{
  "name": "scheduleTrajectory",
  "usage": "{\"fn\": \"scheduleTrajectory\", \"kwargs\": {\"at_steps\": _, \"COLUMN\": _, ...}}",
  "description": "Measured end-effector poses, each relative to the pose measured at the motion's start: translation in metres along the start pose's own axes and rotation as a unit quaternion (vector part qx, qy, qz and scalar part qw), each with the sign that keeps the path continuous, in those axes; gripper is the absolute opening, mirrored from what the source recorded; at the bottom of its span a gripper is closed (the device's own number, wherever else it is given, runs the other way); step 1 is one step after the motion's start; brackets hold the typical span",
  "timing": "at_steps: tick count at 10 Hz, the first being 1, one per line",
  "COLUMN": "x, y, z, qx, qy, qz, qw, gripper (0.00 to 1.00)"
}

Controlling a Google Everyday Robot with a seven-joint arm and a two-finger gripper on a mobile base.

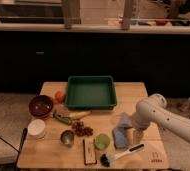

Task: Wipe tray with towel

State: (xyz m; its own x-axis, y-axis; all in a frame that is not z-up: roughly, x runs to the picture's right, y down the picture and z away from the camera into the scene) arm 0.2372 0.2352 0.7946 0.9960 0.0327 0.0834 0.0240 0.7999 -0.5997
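The dark green tray [90, 92] sits at the back middle of the wooden table [48, 152], with nothing visible inside it. The grey-blue towel [124, 120] lies crumpled on the table in front of the tray's right corner. My gripper [138, 136] hangs from the white arm [153, 107] that reaches in from the right. It points down at the table just right of the towel and the blue sponge [120, 138]. It stands open with nothing in it.
A maroon bowl [41, 106], an orange [60, 96], a white cup [36, 128], a metal cup [67, 137], grapes [82, 130] and a banana [77, 115] fill the left half. A green round thing [102, 141], a snack bar [89, 151] and a dish brush [119, 155] lie along the front.
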Motion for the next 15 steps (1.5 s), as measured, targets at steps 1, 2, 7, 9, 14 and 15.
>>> {"fn": "scheduleTrajectory", "kwargs": {"at_steps": 1, "x": 0.0, "y": -0.007, "z": 0.001, "qx": 0.004, "qy": 0.002, "qz": -0.014, "qw": 0.9999, "gripper": 0.8}}
{"fn": "scheduleTrajectory", "kwargs": {"at_steps": 2, "x": -0.001, "y": -0.014, "z": 0.001, "qx": 0.01, "qy": 0.001, "qz": -0.024, "qw": 0.9996, "gripper": 0.8}}
{"fn": "scheduleTrajectory", "kwargs": {"at_steps": 7, "x": 0.011, "y": -0.045, "z": 0.004, "qx": 0.058, "qy": -0.011, "qz": -0.052, "qw": 0.9969, "gripper": 0.8}}
{"fn": "scheduleTrajectory", "kwargs": {"at_steps": 9, "x": 0.013, "y": -0.055, "z": 0.01, "qx": 0.062, "qy": -0.018, "qz": -0.058, "qw": 0.9963, "gripper": 0.8}}
{"fn": "scheduleTrajectory", "kwargs": {"at_steps": 14, "x": 0.004, "y": -0.069, "z": 0.027, "qx": 0.051, "qy": -0.031, "qz": -0.078, "qw": 0.9952, "gripper": 0.8}}
{"fn": "scheduleTrajectory", "kwargs": {"at_steps": 15, "x": 0.002, "y": -0.07, "z": 0.029, "qx": 0.049, "qy": -0.032, "qz": -0.08, "qw": 0.9951, "gripper": 0.8}}
